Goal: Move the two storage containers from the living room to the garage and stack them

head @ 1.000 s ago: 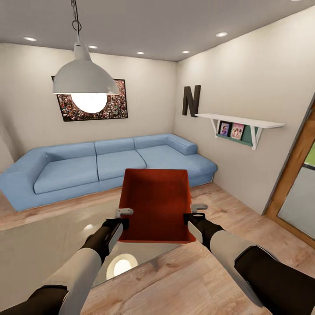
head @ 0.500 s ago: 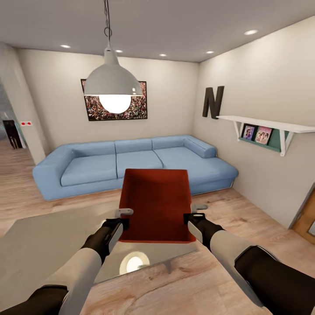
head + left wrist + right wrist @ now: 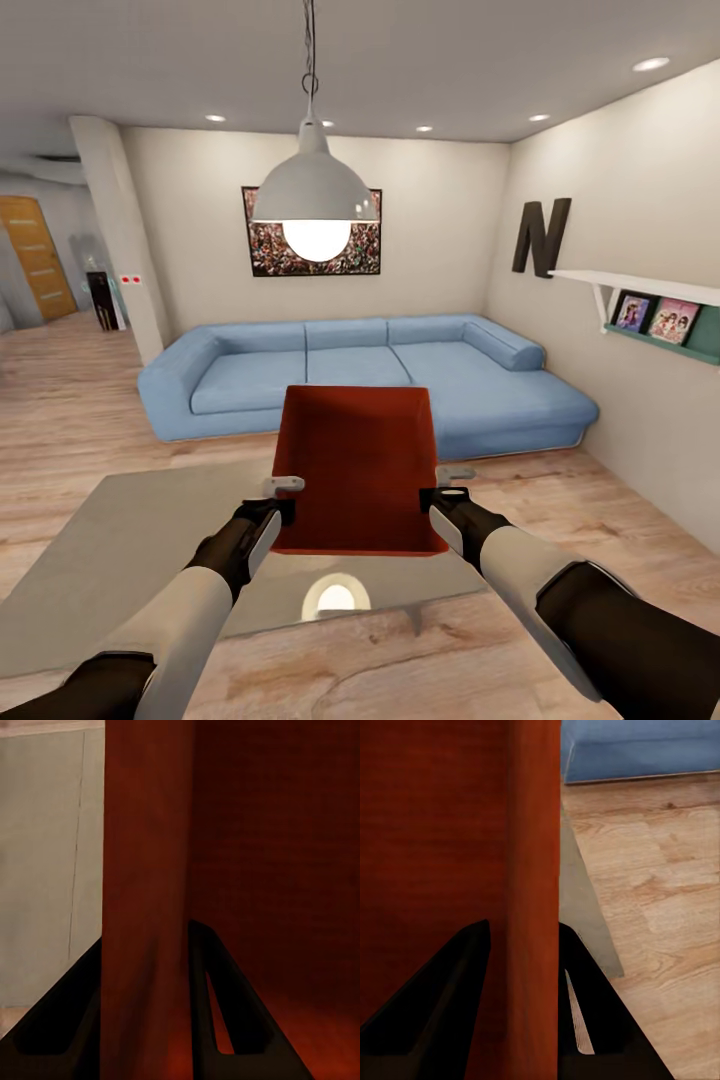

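Both grippers clamping one bin (image 3: 358, 470) | left gripper (image 3: 283, 497) pinching its left wall, fingers (image 3: 225, 1020) straddling it | right gripper (image 3: 437, 490) pinching right wall (image 3: 532, 870) | bin hanging mid-air, over glass table (image 3: 130, 560), sofa (image 3: 370, 375) sitting behind.

Bright pendant lamp (image 3: 316, 200) — sharp render

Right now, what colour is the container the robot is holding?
Orange-red, plain, with no pattern. The storage container shows best in the head view, held in front of the blue sofa.
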You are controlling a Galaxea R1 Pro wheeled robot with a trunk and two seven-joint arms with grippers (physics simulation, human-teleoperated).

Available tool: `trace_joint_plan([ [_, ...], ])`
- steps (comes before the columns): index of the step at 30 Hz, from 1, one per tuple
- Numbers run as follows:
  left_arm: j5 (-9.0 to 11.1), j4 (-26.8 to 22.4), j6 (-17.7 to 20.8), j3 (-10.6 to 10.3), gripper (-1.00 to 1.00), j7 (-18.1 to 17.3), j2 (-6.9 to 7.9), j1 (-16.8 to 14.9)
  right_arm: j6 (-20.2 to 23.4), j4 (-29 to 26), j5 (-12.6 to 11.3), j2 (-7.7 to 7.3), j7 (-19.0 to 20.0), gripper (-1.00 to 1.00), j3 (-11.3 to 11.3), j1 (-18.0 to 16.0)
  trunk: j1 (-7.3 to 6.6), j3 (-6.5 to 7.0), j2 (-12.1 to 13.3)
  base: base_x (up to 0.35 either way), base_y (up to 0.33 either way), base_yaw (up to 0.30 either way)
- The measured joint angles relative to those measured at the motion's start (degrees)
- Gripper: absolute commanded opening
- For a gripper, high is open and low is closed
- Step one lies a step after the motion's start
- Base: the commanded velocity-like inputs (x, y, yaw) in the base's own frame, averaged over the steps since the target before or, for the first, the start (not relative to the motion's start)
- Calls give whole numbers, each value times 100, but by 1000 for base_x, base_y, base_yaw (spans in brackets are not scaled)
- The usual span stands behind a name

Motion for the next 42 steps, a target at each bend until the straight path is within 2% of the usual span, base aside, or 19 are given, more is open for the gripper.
trace_joint_plan([
  [42, -15, 7, 4, 10, -100, 1, -6, -1, 9, 0, -3, -2, -4, -100, 3, 0, 0, 128, -1, 0, 0, 287],
])
